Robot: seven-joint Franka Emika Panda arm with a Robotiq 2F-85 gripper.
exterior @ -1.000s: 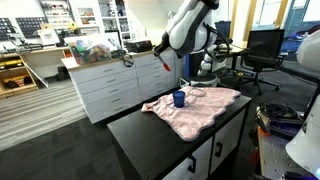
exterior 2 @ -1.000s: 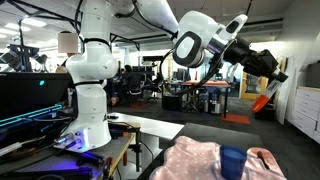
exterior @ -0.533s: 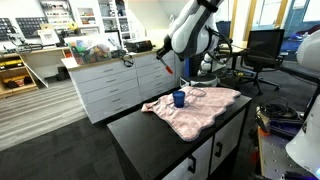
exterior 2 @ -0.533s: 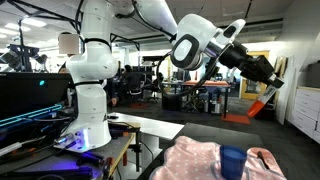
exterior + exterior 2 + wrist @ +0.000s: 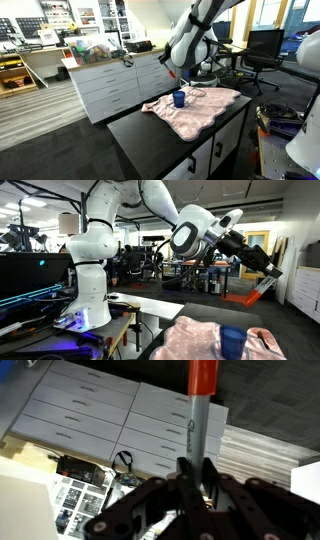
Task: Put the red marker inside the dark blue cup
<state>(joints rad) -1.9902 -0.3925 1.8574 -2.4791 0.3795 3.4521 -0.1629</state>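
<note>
My gripper (image 5: 166, 55) is shut on the red marker (image 5: 172, 68) and holds it in the air, above and to one side of the dark blue cup (image 5: 179, 98). The cup stands upright on a pink cloth (image 5: 205, 110) on the black table. In the other exterior view the gripper (image 5: 266, 272) holds the marker (image 5: 254, 293) slanting down, well above the cup (image 5: 232, 343). In the wrist view the marker (image 5: 198, 415), grey-bodied with a red cap, sticks out from between the fingers (image 5: 185, 468). The cup is out of the wrist view.
The pink cloth (image 5: 198, 340) covers much of the black table (image 5: 150, 135). White drawer cabinets (image 5: 115, 85) stand behind the table, also in the upper part of the wrist view (image 5: 90, 415). A second white robot (image 5: 90, 270) stands to the side.
The gripper with the marker has moved down and a little closer to the cup. The cup and cloth have not moved.
</note>
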